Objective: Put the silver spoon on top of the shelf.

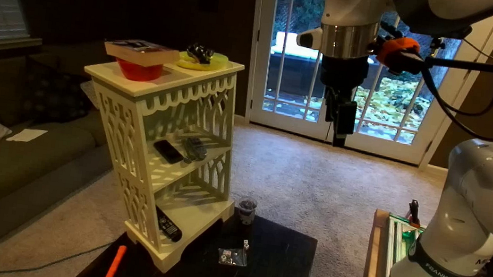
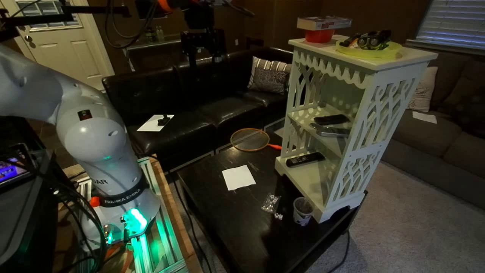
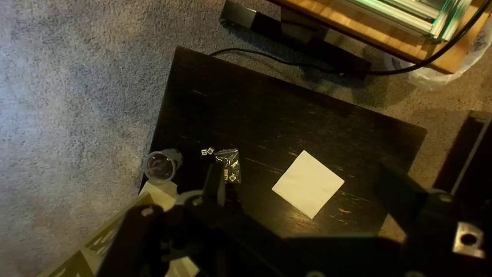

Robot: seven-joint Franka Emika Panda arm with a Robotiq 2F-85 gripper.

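The silver spoon is hidden or out of view in all the frames. A cream-white shelf (image 1: 163, 81) with lattice sides stands on the low black table, showing in both exterior views; in the wrist view a part of the shelf (image 3: 161, 192) reaches in at the lower left. My gripper (image 2: 204, 60) hangs high in the air, off to the side of the shelf and well apart from it. In the wrist view the fingers of the gripper (image 3: 307, 179) stand wide apart, open, with nothing between them; the table lies far below.
On the shelf top sit a red bowl (image 1: 138, 72) under a box (image 1: 141, 51) and a yellow-green plate (image 2: 367, 53) with dark objects. Lower tiers hold a phone (image 1: 168, 151) and a remote (image 1: 169, 227). The black table (image 2: 242, 223) bears a cup (image 2: 302, 212), bag (image 2: 271, 203) and napkin (image 3: 308, 184).
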